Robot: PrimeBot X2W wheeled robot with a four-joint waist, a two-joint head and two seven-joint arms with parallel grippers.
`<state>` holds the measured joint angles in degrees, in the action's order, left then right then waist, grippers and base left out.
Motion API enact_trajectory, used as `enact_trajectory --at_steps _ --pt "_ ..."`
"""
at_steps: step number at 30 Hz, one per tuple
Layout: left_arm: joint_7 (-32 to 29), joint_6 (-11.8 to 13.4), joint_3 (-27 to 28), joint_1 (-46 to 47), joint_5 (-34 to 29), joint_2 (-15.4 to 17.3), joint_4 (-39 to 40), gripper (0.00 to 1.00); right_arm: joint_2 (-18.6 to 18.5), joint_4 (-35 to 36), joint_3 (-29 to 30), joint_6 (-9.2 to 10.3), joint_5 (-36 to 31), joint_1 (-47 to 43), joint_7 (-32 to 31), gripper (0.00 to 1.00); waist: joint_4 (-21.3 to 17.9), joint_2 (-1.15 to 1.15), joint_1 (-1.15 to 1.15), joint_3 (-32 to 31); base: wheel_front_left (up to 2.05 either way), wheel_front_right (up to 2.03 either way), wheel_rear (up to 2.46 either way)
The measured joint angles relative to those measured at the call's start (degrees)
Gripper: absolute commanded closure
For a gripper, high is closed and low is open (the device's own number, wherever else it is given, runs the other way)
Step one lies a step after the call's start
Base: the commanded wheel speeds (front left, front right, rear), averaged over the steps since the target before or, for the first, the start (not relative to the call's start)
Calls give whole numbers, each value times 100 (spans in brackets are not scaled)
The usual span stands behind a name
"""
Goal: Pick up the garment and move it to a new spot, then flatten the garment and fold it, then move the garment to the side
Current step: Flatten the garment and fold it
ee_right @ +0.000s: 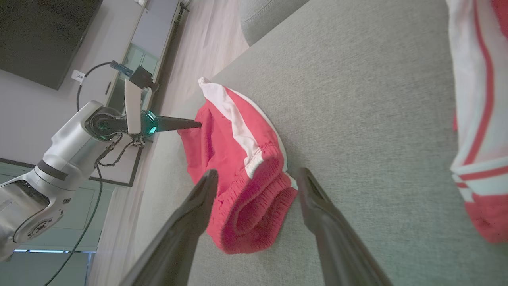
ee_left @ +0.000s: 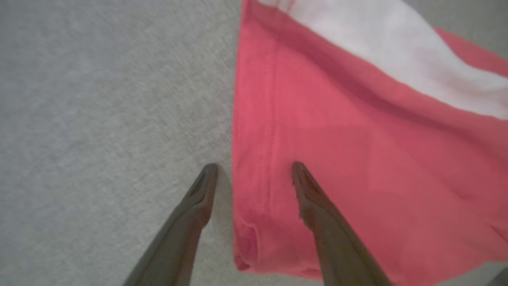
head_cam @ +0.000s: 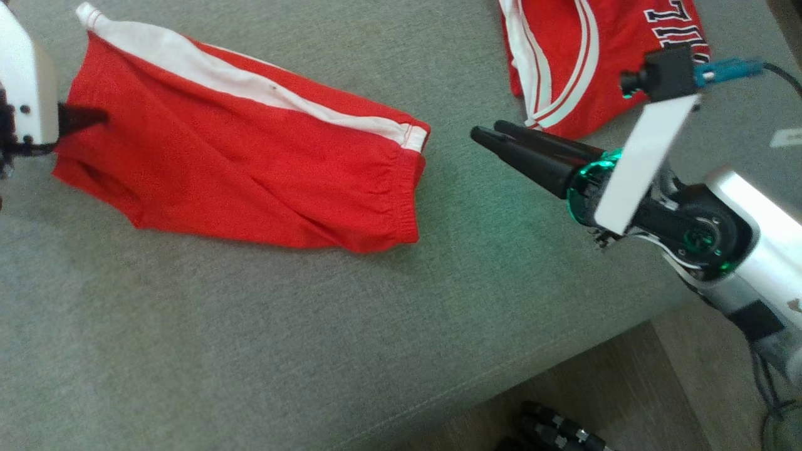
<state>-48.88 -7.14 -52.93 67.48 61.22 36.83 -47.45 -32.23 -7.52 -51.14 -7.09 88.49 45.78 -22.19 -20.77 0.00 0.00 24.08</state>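
The near edge of the grey cushion point(head_cam: 250, 351) runs slantwise, with wood floor point(head_cam: 633, 388) beyond it at the lower right. Above the cushion's right part, the right gripper point(head_cam: 487, 130) points left at the shorts point(head_cam: 250, 175), near them but apart. Its wrist view shows the fingers spread, with the gathered waistband seen between them.

The red shorts lie on the cushion's left half, well back from the near edge. Their long axis runs left to right, tilted slightly, with the left end farther back. The elastic waistband is the right end and the leg hem is the left end. A white stripe runs along the far long side.

The left gripper point(head_cam: 94, 117) is at the hem end. Its wrist view shows it spread, one finger over red cloth and the other over grey, with the hem edge between them. Whether it touches the cloth I cannot tell.

Toward the far right edge lies a red jersey point(head_cam: 564, 56) with white bands. Its dark, white-edged letters are cut off and unreadable.

The right wrist view adds the left arm point(ee_right: 71, 147), a dark screen point(ee_right: 39, 35) and a low cabinet point(ee_right: 154, 35).
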Motion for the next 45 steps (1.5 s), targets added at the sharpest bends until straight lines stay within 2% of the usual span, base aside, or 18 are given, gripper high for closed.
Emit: enact_trajectory --at_steps 4,10,14,17,22,24,25,26,27,37,45 --pt "-616 0 -37 -82 419 90 288 0 -185 110 100 0 25 -203 126 0 -57 0 0 -39 0 0 0" --pt "-1012 21 -190 -171 520 283 537 0 -292 171 130 0 74 -424 163 0 -89 0 0 -35 0 0 0" --pt "-820 213 -216 -92 211 349 642 0 -287 211 140 0 76 -419 171 0 -108 0 0 75 0 0 0" --pt "-798 219 -233 -8 145 350 635 0 -274 208 136 0 63 -411 179 0 -129 0 0 149 0 0 0" --pt "-933 218 -174 13 382 342 626 0 -260 169 120 0 16 -411 179 0 -121 0 0 176 0 0 0" --pt "-1014 213 -194 12 392 334 628 9 -255 133 119 0 16 -411 178 0 -105 0 0 153 0 0 0" --pt "-1062 210 -209 4 392 326 627 50 -254 112 115 0 16 -411 177 0 -98 0 0 131 0 0 0" --pt "-1100 209 -221 -14 392 318 627 78 -254 93 115 0 15 -411 177 0 -90 0 0 109 0 0 0" --pt "-1102 209 -226 -39 392 308 628 100 -254 87 115 0 15 -411 177 0 -82 0 0 86 0 0 0" --pt "-926 241 -364 -343 400 202 627 100 -243 -30 102 0 -41 -415 176 0 98 0 0 -206 0 0 0" --pt "-953 151 -404 -910 634 178 742 100 -247 -192 35 0 -15 -629 151 0 365 0 0 -843 0 0 0"
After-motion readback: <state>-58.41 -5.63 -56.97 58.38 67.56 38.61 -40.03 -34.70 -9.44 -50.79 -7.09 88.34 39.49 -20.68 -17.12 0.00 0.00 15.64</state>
